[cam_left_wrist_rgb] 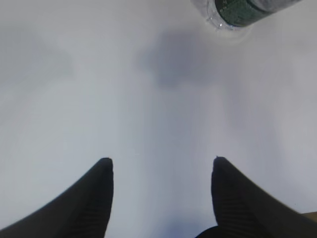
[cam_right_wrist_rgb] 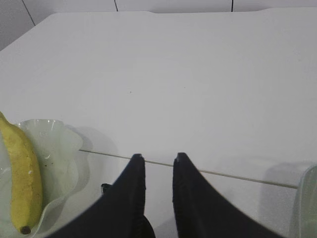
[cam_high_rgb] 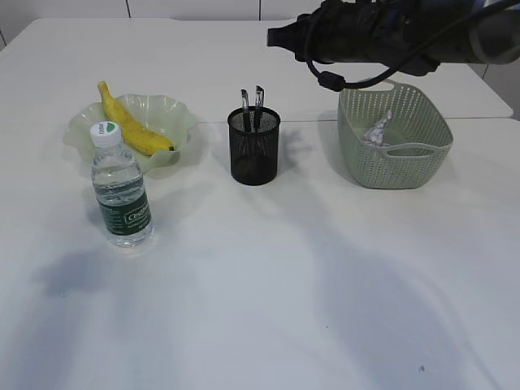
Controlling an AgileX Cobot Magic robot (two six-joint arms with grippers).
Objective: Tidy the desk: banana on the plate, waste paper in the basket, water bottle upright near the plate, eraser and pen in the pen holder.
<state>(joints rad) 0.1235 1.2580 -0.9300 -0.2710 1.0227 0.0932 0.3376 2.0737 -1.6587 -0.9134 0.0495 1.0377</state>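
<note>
The banana (cam_high_rgb: 134,126) lies on the pale green plate (cam_high_rgb: 185,114), also in the right wrist view (cam_right_wrist_rgb: 22,173). The water bottle (cam_high_rgb: 120,191) stands upright in front of the plate. Two pens (cam_high_rgb: 258,101) stick out of the black mesh pen holder (cam_high_rgb: 254,150). Crumpled waste paper (cam_high_rgb: 379,130) lies in the green basket (cam_high_rgb: 406,158). No eraser shows. My right gripper (cam_high_rgb: 272,36) (cam_right_wrist_rgb: 158,156) hangs high over the back of the table, open by a narrow gap and empty. My left gripper (cam_left_wrist_rgb: 162,159) is open wide and empty over bare table, with the bottle's base (cam_left_wrist_rgb: 242,10) ahead of it.
The white table has a seam line (cam_right_wrist_rgb: 233,174) running across behind the plate and basket. The right arm and its cables (cam_high_rgb: 382,32) stretch above the basket. The left arm is outside the exterior view.
</note>
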